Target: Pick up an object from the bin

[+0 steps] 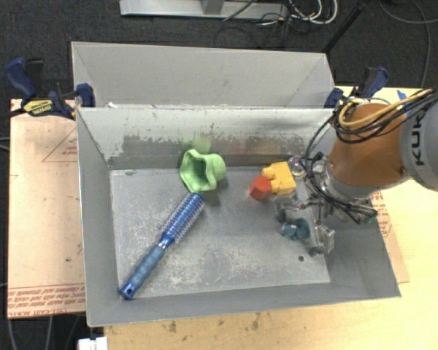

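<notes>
Grey metal bin (95, 217), contents:
- Blue hairbrush (164, 243), lying diagonally at 8 o'clock from the floor's centre.
- Green cup-shaped thing (201, 170) at 11 o'clock, just beside the brush's head.
- Yellow-and-red toy (274, 181) at 2 o'clock.
- Small teal piece (296, 231) at 3 o'clock, just beside the gripper (312, 235), which is low over the floor.

The one camera is looking down from above on the grey metal bin (226, 257), leaning a little from the near side, so the far wall is showing its broad inner face along the top while the near wall is lying foreshortened at the bottom. It is standing far enough back that the whole rim is fitting in, with dark carpeted floor (58, 13) showing beyond. The orange-covered robot arm (365, 155) is entering from the right, over the bin's right end.
</notes>
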